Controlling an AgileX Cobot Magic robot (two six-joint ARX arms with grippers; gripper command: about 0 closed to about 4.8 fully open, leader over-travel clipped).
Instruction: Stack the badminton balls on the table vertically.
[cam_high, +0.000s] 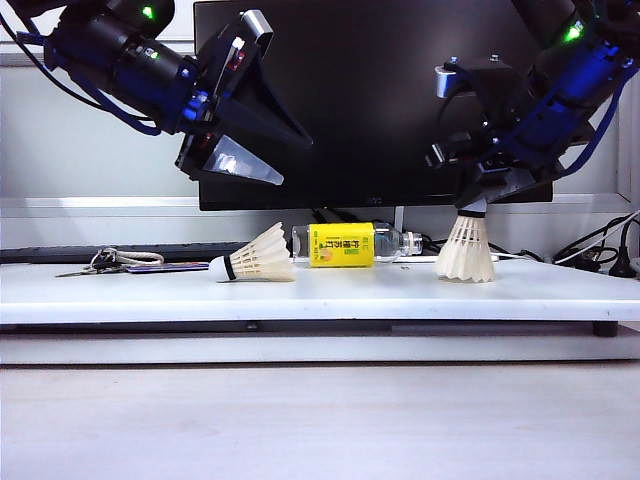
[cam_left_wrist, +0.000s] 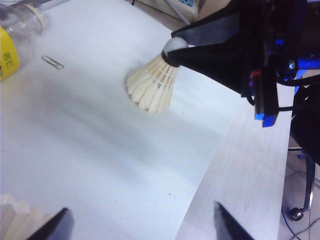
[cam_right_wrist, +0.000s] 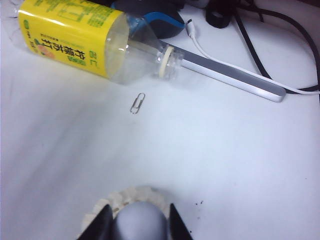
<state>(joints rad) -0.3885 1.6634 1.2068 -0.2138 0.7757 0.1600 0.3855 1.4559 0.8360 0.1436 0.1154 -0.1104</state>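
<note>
My right gripper (cam_high: 475, 205) pinches the cork of one shuttlecock (cam_high: 467, 252), standing upright on the table (cam_high: 400, 290) near its right edge. My left gripper (cam_high: 262, 150) hangs wide open, empty, above the other shuttlecock (cam_high: 255, 257), lying sideways below it.

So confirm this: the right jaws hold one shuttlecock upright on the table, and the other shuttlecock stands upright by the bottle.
Wrong on one point: the other shuttlecock lies on its side by the bottle, as the exterior view shows. The right gripper does hold its shuttlecock upright on the table.
</note>
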